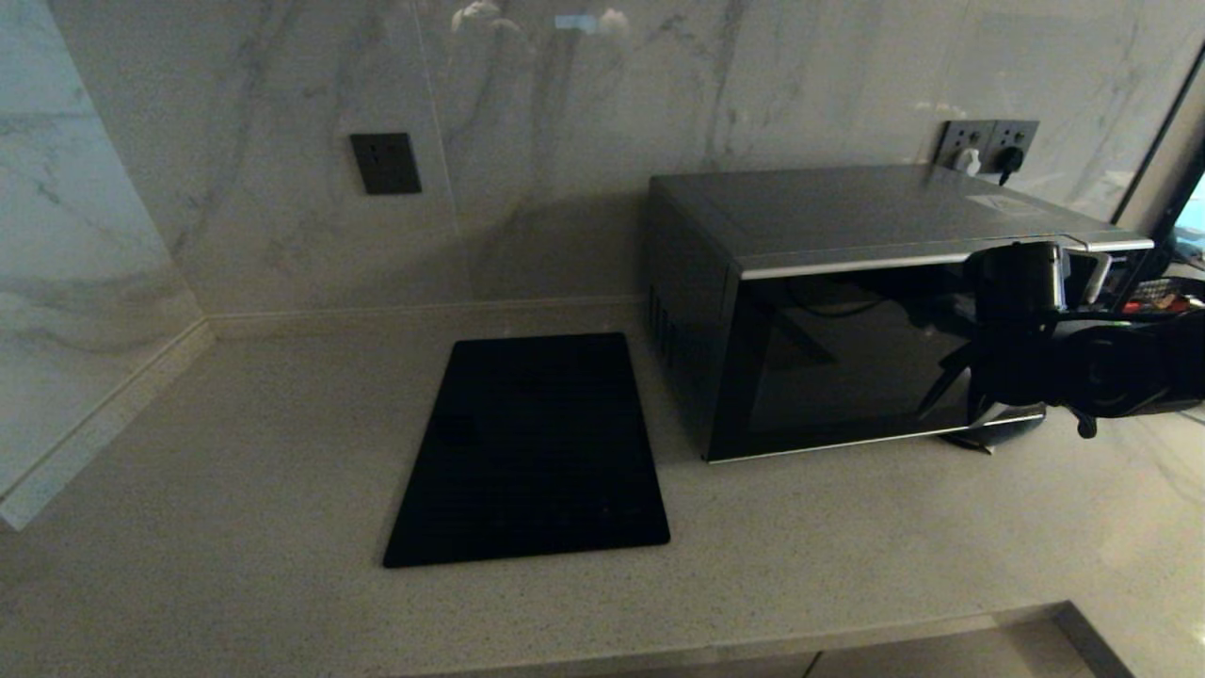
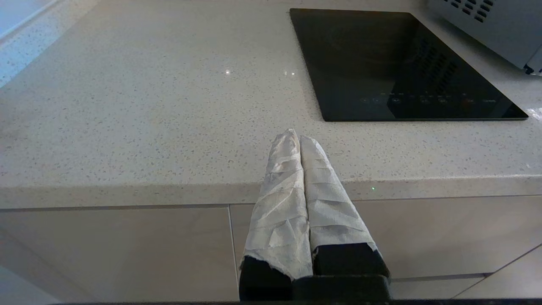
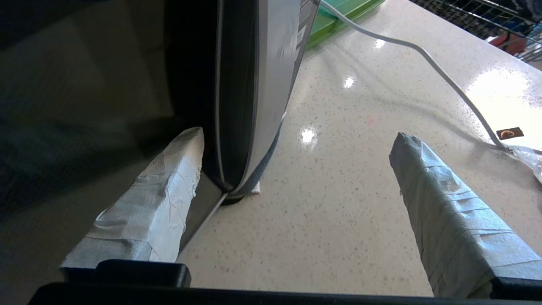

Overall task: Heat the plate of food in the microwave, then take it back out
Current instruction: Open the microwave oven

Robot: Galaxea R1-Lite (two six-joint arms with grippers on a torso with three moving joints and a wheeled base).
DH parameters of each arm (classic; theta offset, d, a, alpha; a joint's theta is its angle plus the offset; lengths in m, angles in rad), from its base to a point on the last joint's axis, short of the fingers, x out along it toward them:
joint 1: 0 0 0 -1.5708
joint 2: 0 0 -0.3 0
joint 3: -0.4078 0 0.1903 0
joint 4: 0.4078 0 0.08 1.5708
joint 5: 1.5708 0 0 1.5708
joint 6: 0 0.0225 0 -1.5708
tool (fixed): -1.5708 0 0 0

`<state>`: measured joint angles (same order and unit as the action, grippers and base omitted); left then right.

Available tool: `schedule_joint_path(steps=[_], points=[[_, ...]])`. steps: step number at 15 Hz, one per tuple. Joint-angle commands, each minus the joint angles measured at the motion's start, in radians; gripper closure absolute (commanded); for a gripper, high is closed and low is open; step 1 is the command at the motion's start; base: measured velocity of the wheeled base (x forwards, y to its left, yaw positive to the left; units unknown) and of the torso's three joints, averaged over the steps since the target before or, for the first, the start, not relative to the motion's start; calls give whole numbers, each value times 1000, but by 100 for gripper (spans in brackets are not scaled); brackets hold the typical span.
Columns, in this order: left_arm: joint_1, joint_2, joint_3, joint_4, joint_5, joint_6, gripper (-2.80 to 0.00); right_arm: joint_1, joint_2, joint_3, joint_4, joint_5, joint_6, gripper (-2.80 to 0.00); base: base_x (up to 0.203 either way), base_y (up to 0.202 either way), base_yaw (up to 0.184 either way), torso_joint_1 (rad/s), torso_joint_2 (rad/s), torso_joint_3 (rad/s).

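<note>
The dark grey-silver microwave [image 1: 847, 311] stands at the back right of the counter, and its black glass door looks closed. My right gripper [image 1: 993, 419] is low at the door's right end. In the right wrist view that gripper [image 3: 296, 135] is open. One taped finger [image 3: 169, 190] is in front of the microwave's dark front, left of its right front edge, and the other finger [image 3: 444, 212] is out over bare counter. The plate of food is out of view. My left gripper [image 2: 296, 137] is shut on nothing, held low before the counter's front edge.
A flat black cooktop panel [image 1: 532, 447] lies left of the microwave. A green board [image 3: 338, 17] and a white cable [image 3: 423, 55] lie on the counter to the microwave's right. Wall sockets [image 1: 988, 141] are behind it. A wire rack [image 1: 1158, 292] stands at the far right.
</note>
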<state>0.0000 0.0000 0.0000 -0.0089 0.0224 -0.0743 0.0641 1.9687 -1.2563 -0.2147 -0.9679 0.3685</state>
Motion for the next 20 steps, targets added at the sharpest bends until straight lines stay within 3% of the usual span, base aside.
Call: schedule_joint_path(steps=[1, 20], points=[[0, 1, 0, 0, 1, -1, 0, -12, 25, -26, 0, -5, 2, -280, 0, 0, 0, 0, 0, 0], [0, 0, 0, 0, 1, -1, 0, -61, 94, -82, 18, -9, 1, -280, 0, 0, 0, 0, 0, 0]])
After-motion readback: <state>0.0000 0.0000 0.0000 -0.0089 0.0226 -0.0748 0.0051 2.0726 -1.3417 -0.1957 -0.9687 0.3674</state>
